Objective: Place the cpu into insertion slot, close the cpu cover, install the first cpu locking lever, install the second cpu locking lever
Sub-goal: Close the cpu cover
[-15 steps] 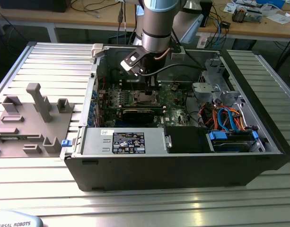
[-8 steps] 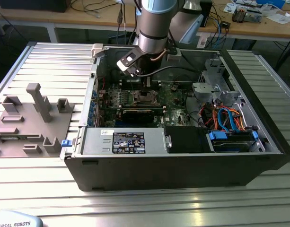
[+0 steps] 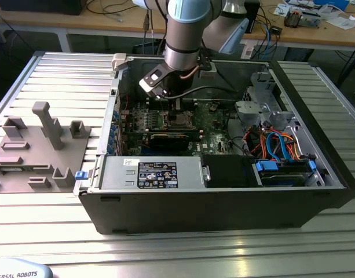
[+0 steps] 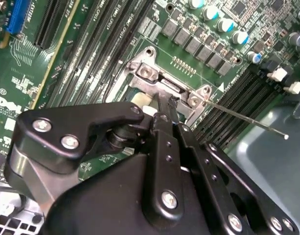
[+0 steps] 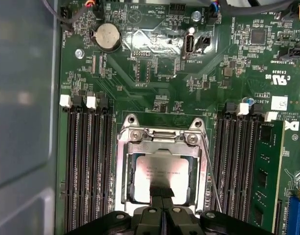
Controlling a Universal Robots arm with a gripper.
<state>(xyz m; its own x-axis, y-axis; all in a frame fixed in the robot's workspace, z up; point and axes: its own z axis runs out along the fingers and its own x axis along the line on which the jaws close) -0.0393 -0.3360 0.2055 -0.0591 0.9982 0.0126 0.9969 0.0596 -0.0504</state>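
Exterior view: flat, even room light from above. Pale ribbed table [image 3: 183, 255] reads bright. Case [image 3: 223, 208] front wall near black, its inside dimmer; arm [image 3: 186, 35] shades the board [image 3: 215, 124] beneath it.

First wrist view: board evenly lit. White glare on cpu [image 5: 159, 169] top and on coin cell [image 5: 107, 36]. Case wall [image 5: 22, 147] hazy blue-grey, out of focus, with one soft bright patch.

Second wrist view: gripper [image 4: 164, 105] black, close to the lens, dull sheen on its screws. Thin lever [image 4: 247, 119] glints.
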